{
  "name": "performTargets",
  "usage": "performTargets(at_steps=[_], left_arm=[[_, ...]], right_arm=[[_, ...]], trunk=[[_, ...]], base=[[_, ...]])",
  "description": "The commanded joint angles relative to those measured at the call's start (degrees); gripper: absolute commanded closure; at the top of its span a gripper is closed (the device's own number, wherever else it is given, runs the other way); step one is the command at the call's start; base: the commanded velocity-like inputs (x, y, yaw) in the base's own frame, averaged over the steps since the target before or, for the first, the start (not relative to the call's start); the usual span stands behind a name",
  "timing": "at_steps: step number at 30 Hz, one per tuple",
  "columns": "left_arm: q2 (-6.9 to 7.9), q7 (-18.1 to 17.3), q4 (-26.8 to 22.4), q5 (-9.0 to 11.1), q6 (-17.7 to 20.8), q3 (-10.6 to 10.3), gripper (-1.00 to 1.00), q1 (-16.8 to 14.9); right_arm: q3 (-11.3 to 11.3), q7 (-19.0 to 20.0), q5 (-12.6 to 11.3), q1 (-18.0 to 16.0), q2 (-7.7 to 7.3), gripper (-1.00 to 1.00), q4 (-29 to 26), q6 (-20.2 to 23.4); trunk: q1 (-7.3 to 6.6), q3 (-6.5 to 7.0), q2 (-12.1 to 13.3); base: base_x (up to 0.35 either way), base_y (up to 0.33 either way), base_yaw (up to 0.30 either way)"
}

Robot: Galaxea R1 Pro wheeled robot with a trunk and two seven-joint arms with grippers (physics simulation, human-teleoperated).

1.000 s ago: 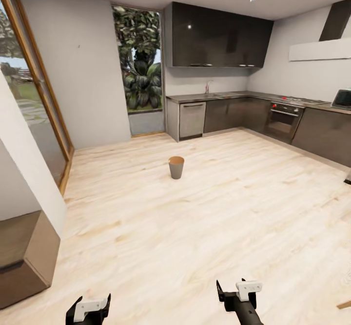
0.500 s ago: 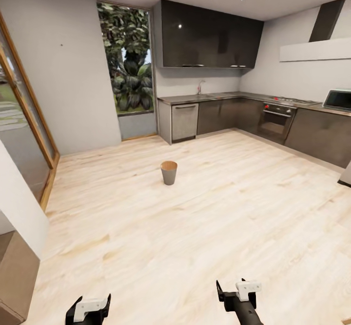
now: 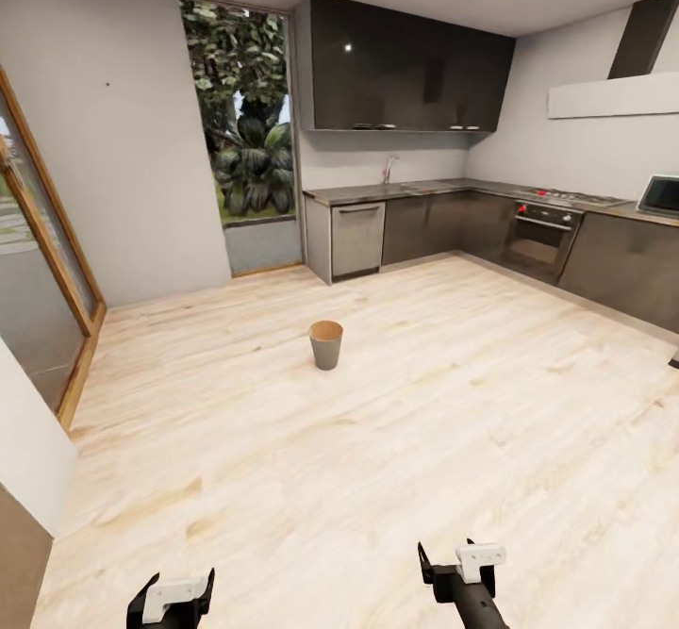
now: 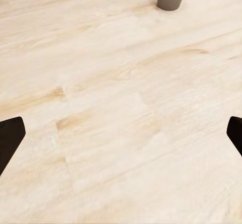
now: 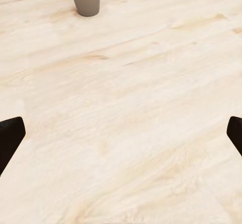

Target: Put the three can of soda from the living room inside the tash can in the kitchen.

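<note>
Head view puts the tash can (image 3: 326,343) on open kitchen floor (image 3: 396,440), well ahead; both wrist views show fingers spread, empty, so reaching it canless risks a wasted trip

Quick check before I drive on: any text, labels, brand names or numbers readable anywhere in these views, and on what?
None readable.
Small round grey-beige tapered bin: plain, no label.
Dark glossy wall cabinets: no markings.
Black built-in oven: its red knobs bear nothing legible.
Microwave: too small to tell.

Bright, even daylight; soft render, wide-angle stretch at edges.
</note>
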Motion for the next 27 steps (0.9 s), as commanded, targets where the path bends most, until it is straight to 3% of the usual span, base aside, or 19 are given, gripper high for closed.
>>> performTargets(at_steps=[1, 27], left_arm=[[0.00, 0.00, 0.00, 0.00, 0.00, 0.00, -1.00, 0.00], [0.01, 0.00, 0.00, 0.00, 0.00, 0.00, -1.00, 0.00]], right_arm=[[0.00, 0.00, 0.00, 0.00, 0.00, -1.00, 0.00, 0.01], [0.43, 0.00, 0.00, 0.00, 0.00, -1.00, 0.00, 0.00]], trunk=[[0.00, 0.00, 0.00], [0.00, 0.00, 0.00]], base=[[0.321, 0.000, 0.000], [0.321, 0.000, 0.000]])
